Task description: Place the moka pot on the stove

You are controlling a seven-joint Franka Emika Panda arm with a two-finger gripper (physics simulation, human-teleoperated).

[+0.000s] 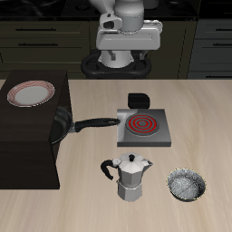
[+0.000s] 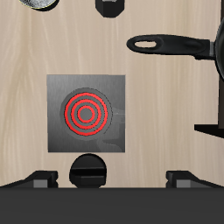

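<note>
The silver moka pot (image 1: 131, 177) with a black side handle stands upright near the table's front edge, in front of the stove. Only a dark bit of it (image 2: 109, 7) shows in the wrist view. The grey stove (image 1: 143, 125) with a red spiral coil lies mid-table, its black knob block (image 1: 139, 98) at its back side. It fills the middle of the wrist view (image 2: 87, 114). My gripper (image 1: 127, 45) hangs high over the table's back, behind the stove. In the wrist view the gripper (image 2: 112, 179) is open and empty, fingers wide apart.
A black frying pan (image 1: 63, 122) rests at the edge of a dark raised block (image 1: 27, 145), its handle (image 2: 162, 44) pointing toward the stove. A plate (image 1: 32, 93) lies on that block. A crinkled metallic bowl (image 1: 186, 184) sits beside the moka pot.
</note>
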